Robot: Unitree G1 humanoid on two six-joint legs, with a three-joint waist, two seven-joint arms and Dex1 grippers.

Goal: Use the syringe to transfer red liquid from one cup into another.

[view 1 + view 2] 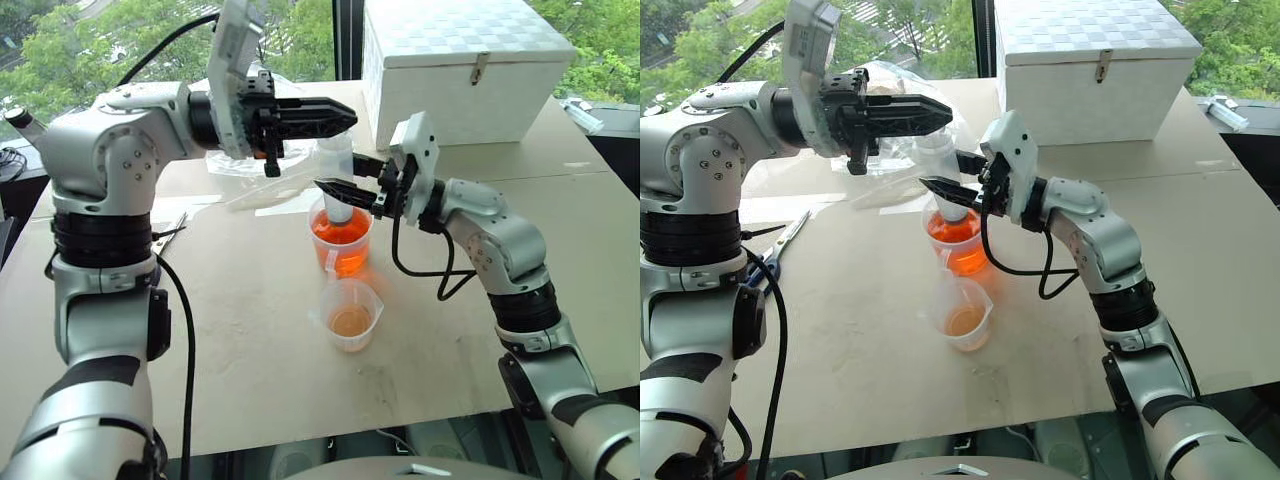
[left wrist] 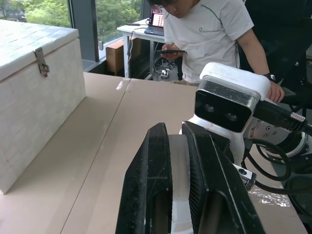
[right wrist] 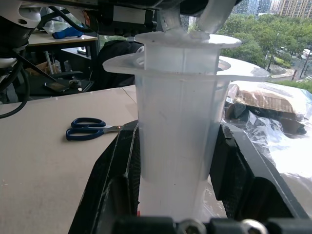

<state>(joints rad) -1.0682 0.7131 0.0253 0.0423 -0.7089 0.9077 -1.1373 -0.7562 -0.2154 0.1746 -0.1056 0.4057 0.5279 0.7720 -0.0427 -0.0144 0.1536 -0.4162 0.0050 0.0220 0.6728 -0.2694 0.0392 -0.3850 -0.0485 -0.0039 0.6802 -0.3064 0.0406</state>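
The syringe [image 1: 338, 180], a broad tube of cloudy clear plastic with a wide round flange at its top, stands upright with its lower end inside the bright cup [image 1: 341, 240]. The right gripper [image 1: 340, 192] reaches in from three o'clock and its ribbed black fingers [image 3: 122, 161] are clamped on the barrel below the flange. The left gripper [image 1: 335, 118] comes in level from nine o'clock just above, its two black fingers [image 2: 146, 185] pinched narrow on the white plunger top. The bright cup is thin clear plastic with a side handle, and the red liquid [image 1: 345, 235] in it glows orange-red through the wall. Just beside it at six o'clock stands the other cup [image 1: 351, 313], clear with a pouring lip and a shallow pale orange layer at the bottom. Both rest on a table [image 1: 250, 330] covered in flat, matte beige board. At one o'clock sits a white box [image 1: 465, 70] with a woven-looking texture and a metal latch; crinkled clear plastic wrap [image 1: 235, 165] lies at ten o'clock, and blue-handled scissors [image 3: 87, 129] lie at nine o'clock. Windows behind show green trees, and a person in a light T-shirt [image 2: 204, 34] leans over near a far desk.
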